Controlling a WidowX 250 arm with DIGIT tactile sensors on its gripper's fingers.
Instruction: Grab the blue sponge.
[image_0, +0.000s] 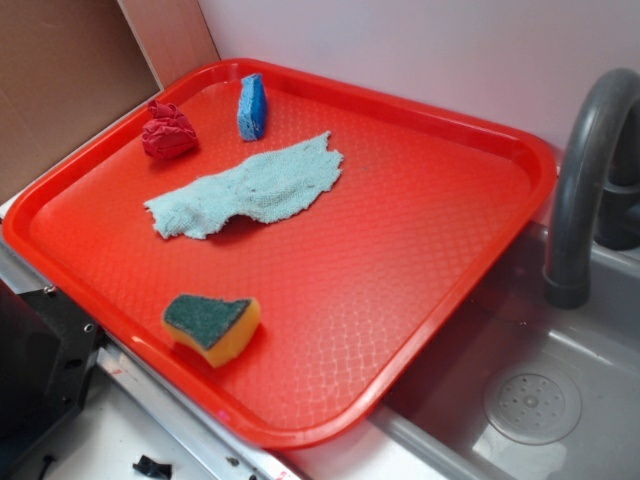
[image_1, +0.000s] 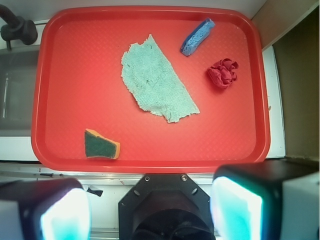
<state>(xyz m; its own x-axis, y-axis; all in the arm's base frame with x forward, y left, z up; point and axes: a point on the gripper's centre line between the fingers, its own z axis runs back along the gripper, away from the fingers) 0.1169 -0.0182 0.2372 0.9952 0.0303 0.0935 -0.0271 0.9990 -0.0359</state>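
Blue sponge (image_0: 252, 106): propped on edge, far corner of red tray (image_0: 420, 330), beside red rag (image_0: 168, 131), clear for side grip. Jaws wide apart, empty, well short.

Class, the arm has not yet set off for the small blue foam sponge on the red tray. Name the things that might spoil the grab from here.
1. The small blue foam sponge stands on its edge near the red plastic tray rim, so a nudge may topple it.
2. The crumpled red rag and pale blue-green fuzzy cloth lie close by and might be snagged.
3. The open gripper starts over the opposite side, so it has a long reach.
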